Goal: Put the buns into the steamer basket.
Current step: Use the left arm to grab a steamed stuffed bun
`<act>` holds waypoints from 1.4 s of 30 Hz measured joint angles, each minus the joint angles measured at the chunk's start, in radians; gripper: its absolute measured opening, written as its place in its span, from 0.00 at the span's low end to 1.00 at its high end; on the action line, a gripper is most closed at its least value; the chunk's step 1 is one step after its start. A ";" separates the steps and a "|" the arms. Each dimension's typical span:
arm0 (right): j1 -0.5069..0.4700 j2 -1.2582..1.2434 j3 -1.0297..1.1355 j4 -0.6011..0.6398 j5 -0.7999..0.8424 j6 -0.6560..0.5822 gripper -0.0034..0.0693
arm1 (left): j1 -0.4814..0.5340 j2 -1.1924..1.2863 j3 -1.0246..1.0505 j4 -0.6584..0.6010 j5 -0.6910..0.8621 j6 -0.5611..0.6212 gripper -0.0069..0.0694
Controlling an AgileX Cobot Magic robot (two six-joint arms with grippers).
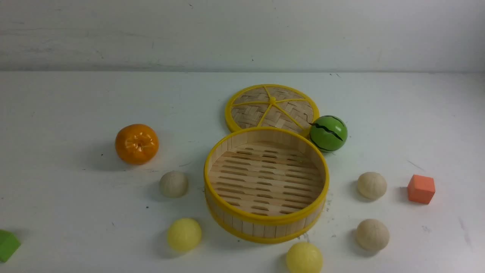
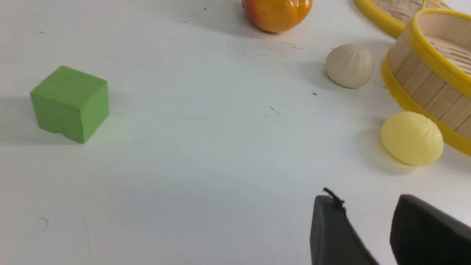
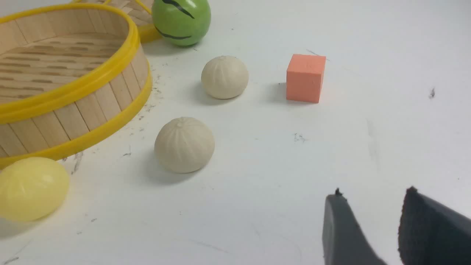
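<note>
The round bamboo steamer basket [image 1: 320,178] with yellow rims stands mid-table with nothing in it. Around it lie the buns: a cream one [image 1: 174,184] and a yellow one [image 1: 184,234] on its left, a yellow one [image 1: 304,258] in front, and two cream ones [image 1: 372,185] [image 1: 372,234] on its right. Neither arm shows in the front view. In the left wrist view my left gripper [image 2: 368,200] stands open over bare table, short of the yellow bun [image 2: 412,138]. In the right wrist view my right gripper [image 3: 373,193] is open, apart from the nearer cream bun [image 3: 184,144].
The woven lid [image 1: 271,107] lies behind the basket, with a green striped ball [image 1: 328,133] against it. An orange fruit [image 1: 136,143] sits at the left. An orange cube [image 1: 421,189] is at the right and a green cube [image 1: 7,245] at the front left edge.
</note>
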 joint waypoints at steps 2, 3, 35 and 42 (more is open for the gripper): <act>0.000 0.000 0.000 0.000 0.000 0.000 0.38 | 0.000 0.000 0.000 0.000 0.000 0.000 0.40; 0.000 0.000 0.000 0.000 0.000 0.000 0.38 | 0.000 0.000 0.000 0.000 0.000 0.000 0.40; 0.000 0.000 0.000 0.000 0.000 0.000 0.38 | 0.000 0.000 0.000 -0.252 -0.125 -0.139 0.40; 0.000 0.000 0.000 0.000 0.000 0.000 0.38 | 0.000 0.000 0.000 -0.490 -0.295 -0.206 0.40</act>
